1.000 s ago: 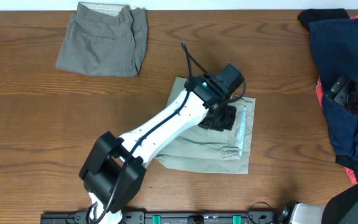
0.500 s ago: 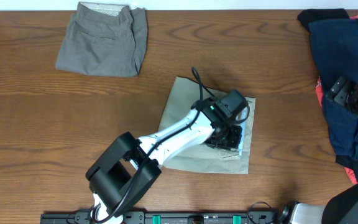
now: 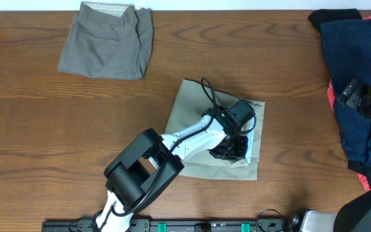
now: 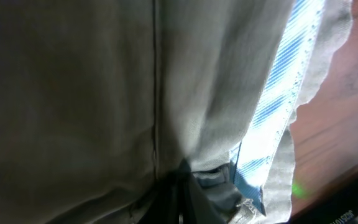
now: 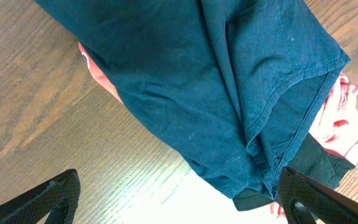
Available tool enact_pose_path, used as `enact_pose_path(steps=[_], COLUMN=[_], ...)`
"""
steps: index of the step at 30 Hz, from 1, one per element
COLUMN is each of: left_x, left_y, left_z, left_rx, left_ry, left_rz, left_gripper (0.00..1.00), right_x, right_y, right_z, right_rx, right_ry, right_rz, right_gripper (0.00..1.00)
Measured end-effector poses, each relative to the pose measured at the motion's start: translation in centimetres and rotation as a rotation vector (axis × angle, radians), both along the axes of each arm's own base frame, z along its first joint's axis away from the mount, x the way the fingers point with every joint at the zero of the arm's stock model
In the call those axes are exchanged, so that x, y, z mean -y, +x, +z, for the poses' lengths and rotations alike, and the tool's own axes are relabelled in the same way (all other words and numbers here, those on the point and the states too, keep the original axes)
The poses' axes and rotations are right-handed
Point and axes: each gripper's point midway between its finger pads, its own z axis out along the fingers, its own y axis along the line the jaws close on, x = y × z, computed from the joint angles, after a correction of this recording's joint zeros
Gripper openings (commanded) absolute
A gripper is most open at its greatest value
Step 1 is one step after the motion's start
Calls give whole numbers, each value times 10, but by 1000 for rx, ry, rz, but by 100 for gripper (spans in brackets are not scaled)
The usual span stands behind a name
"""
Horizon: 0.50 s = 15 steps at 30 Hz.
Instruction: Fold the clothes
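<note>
Overhead view of a brown wooden table with two robot arms. At the centre of the frame lie pale khaki shorts, already doubled into a rough four-sided bundle. Its longer sides run from the top of the frame toward the bottom, tilted slightly. A light blue striped waistband shows along the bundle's right edge.

The left arm reaches in from the bottom of the frame, across the bundle's lower left part. The left gripper sits on the bundle's lower right part, just beside the waistband stripe. Its jaws are closed and pressed down into the khaki fabric. In the left wrist view the cloth fills the picture and bunches around the dark fingertips. Whether a fold is pinched between them cannot be told.

The right gripper is at the far right edge of the overhead frame, well apart from the khaki shorts. Its jaws stand wide open and hold nothing. It hangs above a pile of navy, black and red pieces.

Grey shorts lie folded at the upper left of the frame, apart from both arms.

The shorts lie directly under the left gripper, so the left arm is by far the nearer. Any further fold would likely carry the waistband edge toward the left of the frame, across the bundle's long axis.
</note>
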Motion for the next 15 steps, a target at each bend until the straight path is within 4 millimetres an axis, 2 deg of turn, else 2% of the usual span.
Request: enact_pose_path(steps=[11, 15], left_x=[17, 22], left_y=[-10, -11], left_z=[11, 27], left_rx=[-57, -57], left_ry=[-97, -139], left_rz=[-18, -25], left_gripper=[6, 6], right_x=[0, 0], right_y=[0, 0], right_z=[0, 0], right_rx=[0, 0], right_ry=[0, 0], right_rz=[0, 0], right_gripper=[99, 99])
